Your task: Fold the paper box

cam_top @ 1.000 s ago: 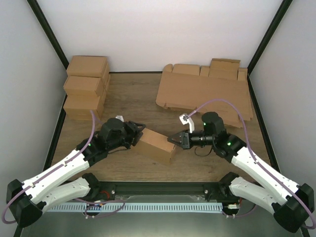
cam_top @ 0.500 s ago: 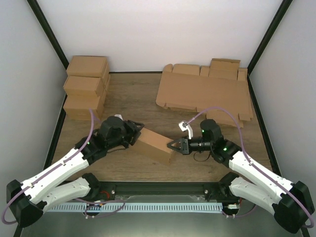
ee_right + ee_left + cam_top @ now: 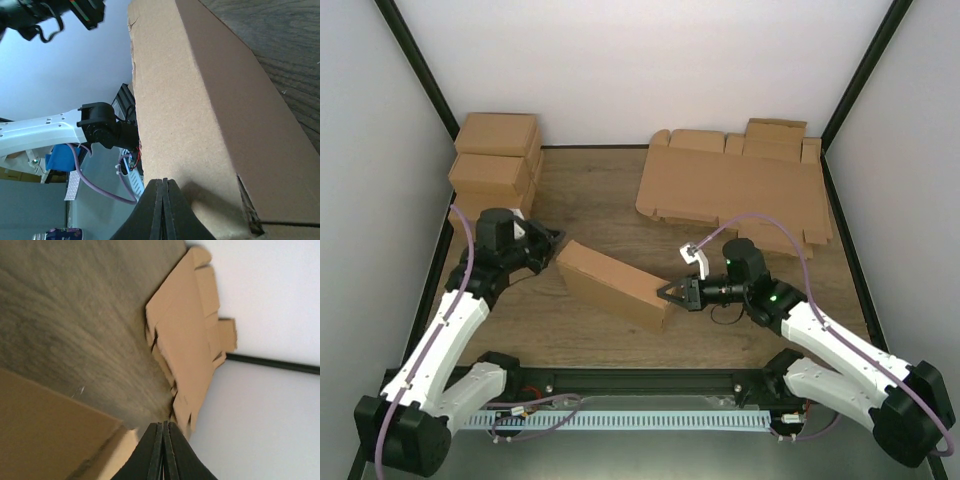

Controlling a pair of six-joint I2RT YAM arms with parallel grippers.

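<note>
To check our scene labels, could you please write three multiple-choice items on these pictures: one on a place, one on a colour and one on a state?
1. Where do the flat cardboard sheets lie?
A. front left
B. back right
C. between the two arms

2. What colour is the cable looping over the right arm?
A. green
B. purple
C. orange

3. How is the right gripper?
A. open wide
B. shut on a flat sheet
C. shut, its tip at the end of the folded box

Answers:
1 B: the sheets sit by the far right corner in the top view.
2 B: the cable is plainly purple.
3 C: the right wrist view shows the fingers pressed together at the box.
</note>
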